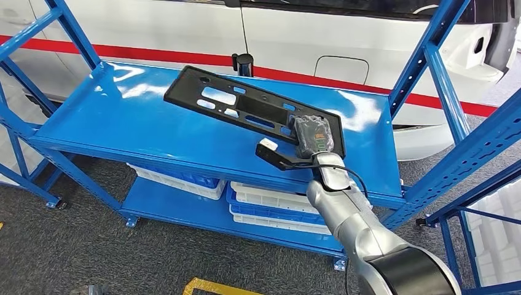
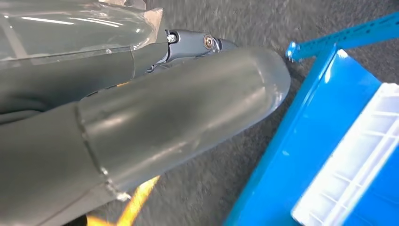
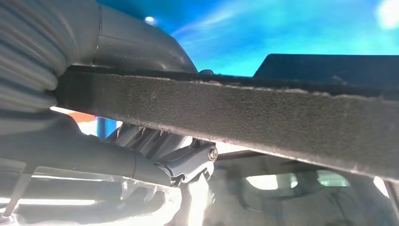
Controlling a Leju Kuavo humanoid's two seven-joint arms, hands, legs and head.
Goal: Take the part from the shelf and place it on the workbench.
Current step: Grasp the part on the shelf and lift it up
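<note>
One black plate (image 1: 246,107), flat and full of slots, sits on the top shelf (image 1: 123,123) of the blue rack, its near end lifted slightly. The right hand (image 1: 310,141) grasps that near end, thumb under and fingers on top; the right wrist view shows the plate's edge (image 3: 235,113) clamped across the hand (image 3: 70,117). The left hand (image 2: 141,127) hangs over the floor, and I cannot tell whether it is clenched or released. Below, white trays (image 1: 270,206) lie stacked on the lower shelf. A white car (image 1: 307,37) stands behind the rack.
</note>
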